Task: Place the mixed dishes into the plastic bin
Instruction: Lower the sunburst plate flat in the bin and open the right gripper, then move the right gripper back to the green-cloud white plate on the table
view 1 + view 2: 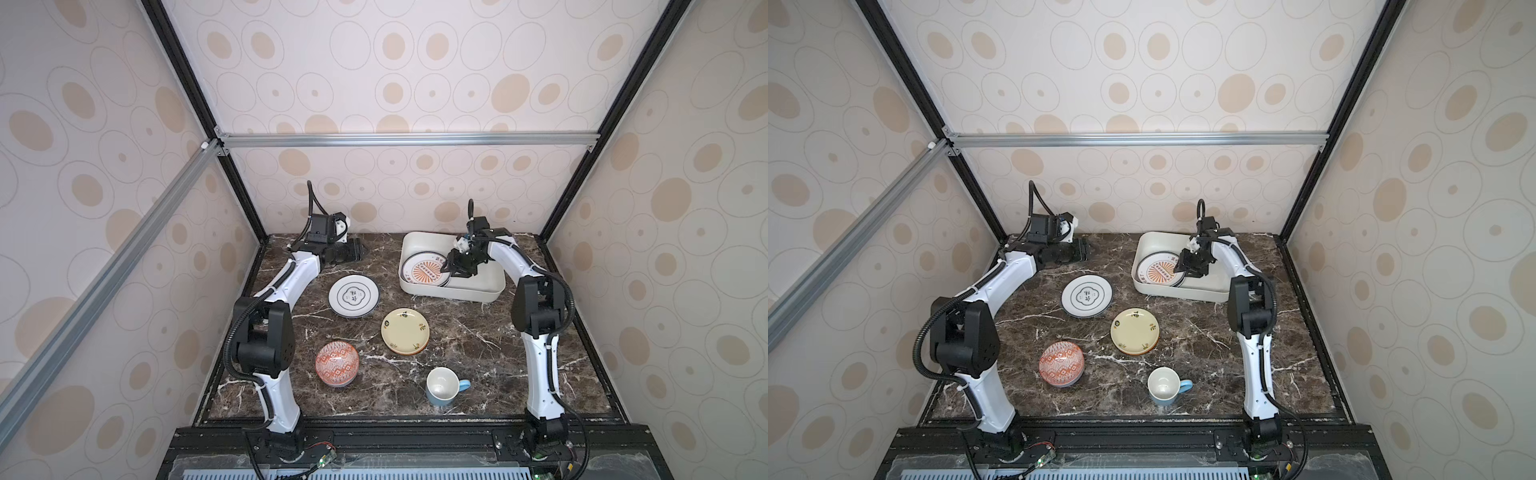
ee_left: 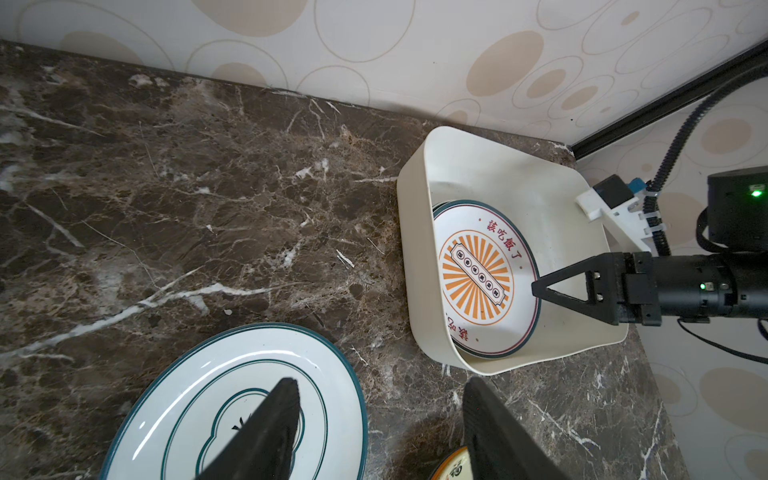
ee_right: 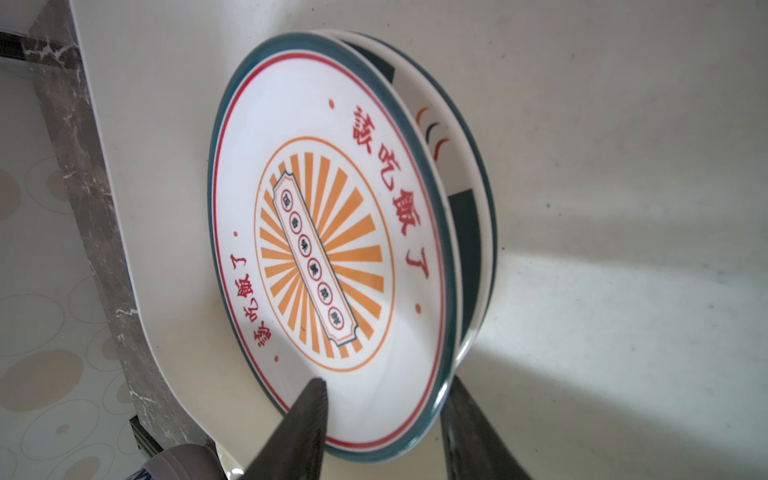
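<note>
Right gripper (image 3: 386,380): we see its jaws parted to a moderate gap, astride the rim of the sunburst plate (image 3: 324,249). One finger is over the plate's face and the other is outside the rim. The gap is far wider than the rim, so we read no grip.

The sunburst plate lies face up on a lower plate (image 3: 465,232) with a dark-green rim. The two are offset, so a crescent of the lower one shows. Both sit inside the plastic bin (image 1: 453,293), filling its left half as a top view shows it, and the right half of the floor is bare. The bin stands at the back right of the marble tabletop (image 1: 457,345), its long axis running roughly across the table.

Left gripper (image 2: 380,380): its jaws are wide and empty. It hangs near the back left of the table, with one finger seen over the white plate (image 2: 166,415).

Four dishes lie outside the bin, all apart from one another.
- The white plate, with a dark-green rim and lettered centre, lies flat and face up, left of the bin.
- The cream-yellow plate (image 1: 405,331) lies face up, in front of the white plate and to its right.
- The red-orange patterned bowl (image 1: 337,363) sits mouth up at the front left.
- The light-blue mug (image 1: 442,386) stands upright at the front centre, with its handle pointing right in both top views.
</note>
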Robot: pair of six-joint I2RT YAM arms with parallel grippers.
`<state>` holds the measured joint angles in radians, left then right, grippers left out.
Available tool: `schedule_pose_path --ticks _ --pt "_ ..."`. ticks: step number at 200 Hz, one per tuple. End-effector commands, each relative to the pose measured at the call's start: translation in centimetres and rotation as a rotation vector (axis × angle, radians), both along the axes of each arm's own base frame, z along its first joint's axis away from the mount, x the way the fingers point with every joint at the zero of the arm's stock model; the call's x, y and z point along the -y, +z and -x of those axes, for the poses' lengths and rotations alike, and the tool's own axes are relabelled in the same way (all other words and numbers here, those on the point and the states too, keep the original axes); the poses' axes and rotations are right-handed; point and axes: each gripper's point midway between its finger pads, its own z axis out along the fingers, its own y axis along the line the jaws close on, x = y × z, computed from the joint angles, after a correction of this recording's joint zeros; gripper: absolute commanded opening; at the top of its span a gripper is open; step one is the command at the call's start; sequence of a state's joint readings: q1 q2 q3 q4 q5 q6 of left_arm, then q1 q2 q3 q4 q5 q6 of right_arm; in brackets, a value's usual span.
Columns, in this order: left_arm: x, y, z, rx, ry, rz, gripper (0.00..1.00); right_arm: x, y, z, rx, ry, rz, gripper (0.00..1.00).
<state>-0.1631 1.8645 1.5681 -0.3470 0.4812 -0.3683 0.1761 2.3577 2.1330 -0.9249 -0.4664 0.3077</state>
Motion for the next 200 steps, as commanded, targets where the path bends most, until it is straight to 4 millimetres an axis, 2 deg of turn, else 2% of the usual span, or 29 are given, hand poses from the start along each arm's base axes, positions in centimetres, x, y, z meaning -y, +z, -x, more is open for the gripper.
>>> schedule_pose_path --ticks 1,18,61,78,93,115,119,144,162,181,200 --pt "-0.2 -0.5 0.3 0.002 -0.022 -0.026 0.63 0.7 -0.6 1.2 -0.044 0.036 0.085 0.50" --pt "-0.3 -0.6 0.4 0.005 -0.028 -0.032 0.64 1.4 -0.4 1.5 -0.050 0.044 0.131 0.53" --pt "-0.5 -1.2 0.8 0.001 -0.037 -0.030 0.63 2.5 0.0 2.3 -0.065 0.050 0.201 0.53" --pt "-0.8 -1.5 1.1 -0.002 -0.035 -0.034 0.63 2.3 1.1 2.5 -0.050 0.056 0.204 0.50" --pt "-1.5 -2.1 1.5 -0.014 -0.023 -0.038 0.63 1.2 3.0 2.6 -0.008 0.081 0.214 0.50" --pt "-3.5 -3.7 2.6 -0.048 0.017 -0.052 0.63 -1.8 6.4 2.4 0.072 0.124 0.192 0.51" --pt "-3.9 -3.9 2.8 -0.052 0.023 -0.055 0.63 -3.6 6.8 2.9 0.088 0.157 0.187 0.51" --pt "-7.3 -5.6 3.9 -0.087 0.094 -0.113 0.62 -9.2 8.4 4.0 0.131 0.224 0.117 0.51" --pt "-9.3 -6.5 4.5 -0.106 0.137 -0.149 0.62 -13.3 8.1 5.3 0.137 0.281 0.069 0.52" --pt "-10.7 -7.1 5.0 -0.119 0.177 -0.185 0.62 -16.9 6.6 6.7 0.126 0.345 0.048 0.52" --pt "-11.5 -7.8 5.4 -0.126 0.200 -0.210 0.62 -19.8 4.8 8.3 0.099 0.397 0.030 0.52"
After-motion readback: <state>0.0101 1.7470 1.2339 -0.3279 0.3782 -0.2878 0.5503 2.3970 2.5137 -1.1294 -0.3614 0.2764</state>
